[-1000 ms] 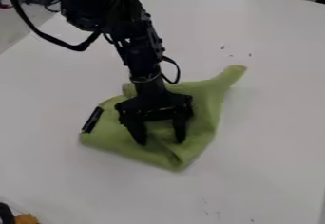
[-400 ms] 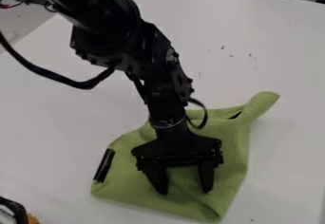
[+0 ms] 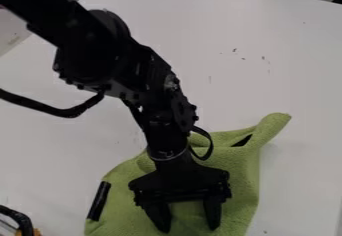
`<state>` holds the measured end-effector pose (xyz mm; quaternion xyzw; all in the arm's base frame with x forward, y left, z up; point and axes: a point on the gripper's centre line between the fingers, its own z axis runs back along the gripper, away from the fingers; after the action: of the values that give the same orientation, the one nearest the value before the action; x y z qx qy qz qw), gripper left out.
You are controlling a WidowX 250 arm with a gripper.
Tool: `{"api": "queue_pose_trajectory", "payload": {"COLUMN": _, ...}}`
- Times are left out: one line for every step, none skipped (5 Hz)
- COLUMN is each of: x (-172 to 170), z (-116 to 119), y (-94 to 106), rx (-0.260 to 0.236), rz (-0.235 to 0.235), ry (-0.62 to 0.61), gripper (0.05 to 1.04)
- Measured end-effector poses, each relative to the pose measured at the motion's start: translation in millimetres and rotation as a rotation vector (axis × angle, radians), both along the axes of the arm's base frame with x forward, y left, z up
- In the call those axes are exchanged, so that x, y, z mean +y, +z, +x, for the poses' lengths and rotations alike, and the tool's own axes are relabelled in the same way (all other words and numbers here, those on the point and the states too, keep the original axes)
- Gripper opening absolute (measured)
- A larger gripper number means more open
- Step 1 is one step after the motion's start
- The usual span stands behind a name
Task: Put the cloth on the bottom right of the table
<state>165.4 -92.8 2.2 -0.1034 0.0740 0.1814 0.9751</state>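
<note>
Hanging over the green cloth (image 3: pixel 244 180): the tool (image 3: pixel 185 227), pointed down, open, two fingers (image 3: pixel 212 212) spread with green fabric visible between them. Can't tell if the tips press on the cloth or sit just above it.

Cloth is on the white desk (image 3: pixel 67 150), lower middle of the view, left of the bottom right corner. Its lower part runs past the bottom edge. Not flat: upper right corner sticks out as a thick rolled point, with a dark gap in the fold just beside it. More folds around the wrist, where the arm covers part of the fabric.

Black strip (image 3: pixel 99 201) at the cloth's left edge, slanted, top end leaning right. Can't tell if it's attached or lying loose.

Arm (image 3: pixel 90 55) comes in from upper left, slants down across the middle. Thick black cable (image 3: pixel 40 106) curves off its left side; thin black loop (image 3: pixel 208 147) at the wrist.

Bottom left corner: black curved piece (image 3: pixel 24 221) next to a bit of something orange (image 3: pixel 37 232), both cut by the view's edge. Few dark specks (image 3: pixel 234 50) on the desk, upper right
</note>
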Motion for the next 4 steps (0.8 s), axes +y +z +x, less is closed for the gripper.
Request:
{"api": "queue_pose_trajectory", "payload": {"x": 2, "z": 6, "y": 1.8, "rx": -0.021, "rz": 0.013, "ry": -0.028, "gripper": 1.001}}
{"api": "queue_pose_trajectory", "payload": {"x": 5, "z": 14, "y": 13.5, "rx": -0.054, "rz": 0.041, "ry": -0.042, "gripper": 1.001}}
{"api": "queue_pose_trajectory", "payload": {"x": 8, "z": 20, "y": 34.8, "rx": -0.071, "rz": 0.066, "ry": -0.014, "gripper": 1.000}}
{"api": "queue_pose_trajectory", "payload": {"x": 10, "z": 20, "y": 59.0, "rx": -0.084, "rz": 0.087, "ry": 0.014, "gripper": 1.000}}
